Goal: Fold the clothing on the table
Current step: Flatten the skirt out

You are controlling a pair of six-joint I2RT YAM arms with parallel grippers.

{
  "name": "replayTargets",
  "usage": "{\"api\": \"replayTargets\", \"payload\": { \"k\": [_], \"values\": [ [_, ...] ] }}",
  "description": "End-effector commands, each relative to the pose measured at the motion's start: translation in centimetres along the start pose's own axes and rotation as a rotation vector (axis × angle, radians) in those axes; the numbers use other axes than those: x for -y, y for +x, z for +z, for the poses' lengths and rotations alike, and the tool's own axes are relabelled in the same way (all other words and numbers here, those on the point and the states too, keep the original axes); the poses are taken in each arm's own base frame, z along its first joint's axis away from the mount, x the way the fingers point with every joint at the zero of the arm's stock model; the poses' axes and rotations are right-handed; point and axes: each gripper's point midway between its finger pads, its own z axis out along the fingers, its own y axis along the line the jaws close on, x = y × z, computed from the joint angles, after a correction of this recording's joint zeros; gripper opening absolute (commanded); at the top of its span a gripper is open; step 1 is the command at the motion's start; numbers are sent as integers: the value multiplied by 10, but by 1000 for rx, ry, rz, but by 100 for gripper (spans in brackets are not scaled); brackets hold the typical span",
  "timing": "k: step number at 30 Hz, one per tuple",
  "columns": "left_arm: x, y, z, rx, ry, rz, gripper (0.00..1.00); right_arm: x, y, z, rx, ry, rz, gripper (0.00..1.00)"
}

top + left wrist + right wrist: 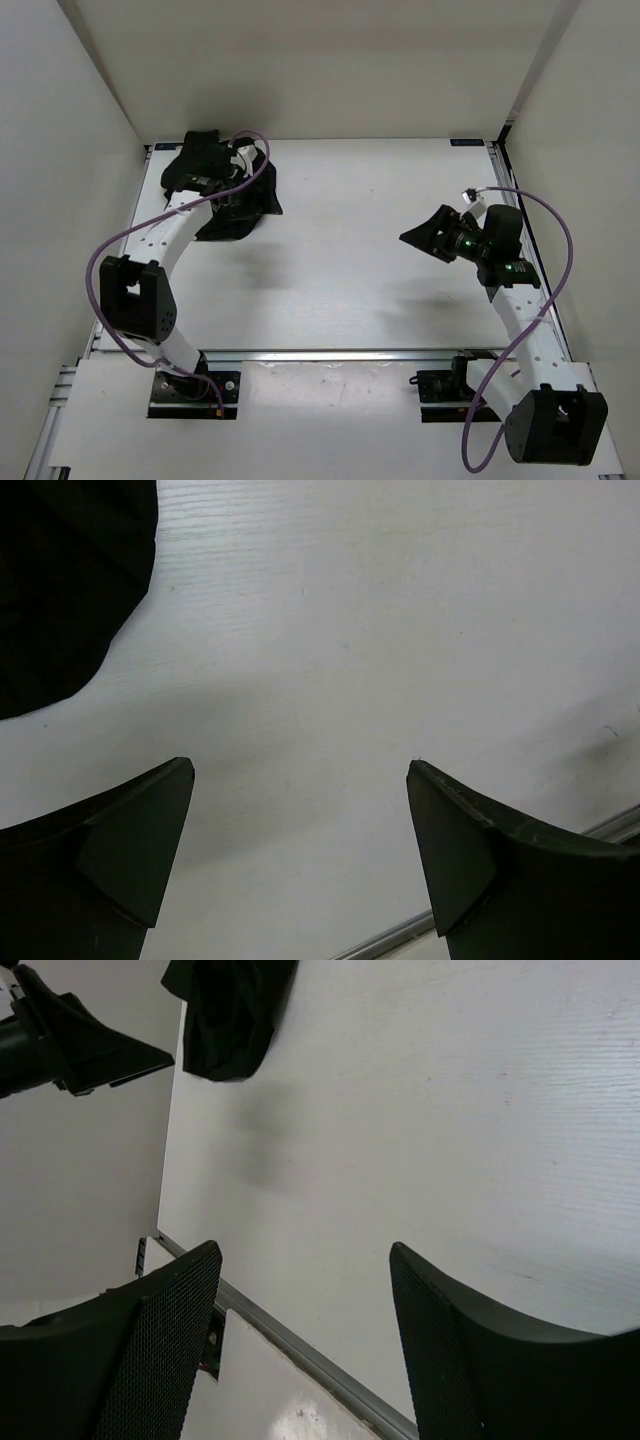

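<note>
The clothing [243, 213] is a black crumpled heap at the far left of the white table [350, 260]. My left gripper [200, 150] hangs just past the heap's right edge. Its jaws are wide open and empty. In the left wrist view the gripper [300, 780] frames bare table [380, 630], with the clothing [60, 590] off to the upper left. My right gripper [422, 238] is open and empty over the right half of the table, well apart from the clothing. The right wrist view has this gripper [305, 1260] well above the table and the clothing [230, 1010] far off.
White walls close in the table on the left, back and right. A silver rail [330, 354] runs along the near edge and also shows in the right wrist view as the rail [300, 1345]. Purple cables [140, 225] loop off both arms.
</note>
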Motion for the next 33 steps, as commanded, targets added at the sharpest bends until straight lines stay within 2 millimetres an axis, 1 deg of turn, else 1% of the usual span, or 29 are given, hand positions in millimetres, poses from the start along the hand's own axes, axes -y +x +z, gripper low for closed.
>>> {"api": "replayTargets", "payload": {
  "k": [1, 2, 3, 4, 5, 7, 8, 9, 10, 11, 13, 14, 15, 16, 17, 18, 19, 20, 21, 23, 24, 26, 27, 28, 29, 30, 31, 32, 33],
  "values": [
    [-3, -13, 3, 37, -13, 17, 99, -3, -3, 3, 17, -3, -25, 73],
    [-10, -16, 10, 44, -43, 10, 98, 0, -2, 3, 16, 6, -11, 74],
    [-14, -23, 15, 58, -68, 9, 99, -2, -2, 2, 13, -3, -24, 73],
    [-19, -32, 21, 68, -120, 20, 99, 2, -2, 2, 9, 8, -8, 73],
    [-22, -36, 25, 69, -146, 32, 98, 2, -1, 0, 10, 10, -8, 73],
    [-38, -57, 37, 92, -248, 37, 98, 5, 1, -1, 12, 15, -6, 74],
    [-45, -64, 39, 113, -298, 35, 98, 3, 0, -1, 12, 14, -2, 74],
    [-50, -72, 44, 133, -324, 31, 99, 4, 3, -2, 6, 14, -2, 74],
    [-60, -84, 42, 178, -376, 18, 99, 3, 3, -2, 7, 12, -4, 74],
    [-69, -86, 50, 178, -407, 9, 99, 9, 1, -4, 20, 23, 11, 74],
    [-92, -98, 58, 202, -517, 5, 98, 7, 1, -7, 20, 25, 10, 74],
    [-100, -106, 53, 225, -579, 29, 98, 7, 1, -8, 22, 28, 11, 74],
    [-111, -101, 60, 200, -633, 58, 98, 7, 2, -9, 23, 32, 16, 73],
    [-114, -103, 67, 199, -656, 73, 97, 9, 3, -9, 17, 39, 15, 74],
    [-120, -104, 68, 201, -696, 91, 97, 7, 3, -11, 24, 39, 12, 74],
    [-124, -95, 77, 172, -711, 101, 96, 9, 5, -11, 21, 45, 23, 74],
    [-132, -93, 81, 166, -748, 115, 96, 10, 7, -12, 21, 48, 31, 74],
    [-132, -92, 83, 165, -768, 127, 96, 9, 7, -14, 25, 49, 31, 74],
    [-138, -80, 93, 127, -785, 141, 95, 12, 9, -14, 21, 57, 49, 73],
    [-138, -74, 100, 107, -774, 144, 91, 11, 10, -17, 24, 60, 46, 74],
    [-141, -71, 108, 96, -770, 143, 90, 12, 9, -18, 26, 63, 46, 73],
    [-136, -66, 118, 73, -741, 140, 83, 13, 9, -19, 30, 63, 51, 73],
    [-137, -59, 122, 48, -732, 139, 71, 11, 8, -20, 36, 62, 50, 73],
    [-131, -59, 127, 43, -706, 145, 41, 10, 6, -21, 42, 61, 65, 73],
    [-129, -59, 130, 35, -694, 132, 19, 13, 9, -20, 32, 66, 63, 73],
    [-127, -56, 133, 27, -682, 122, 0, 12, 9, -20, 34, 61, 57, 73],
    [-119, -55, 137, 9, -629, 120, 0, 11, 7, -19, 40, 56, 48, 74],
    [-105, -56, 137, 5, -569, 115, 0, 12, 8, -19, 38, 57, 54, 73],
    [-96, -56, 138, 6, -537, 113, 0, 11, 7, -18, 37, 55, 55, 74]
  ]
}}
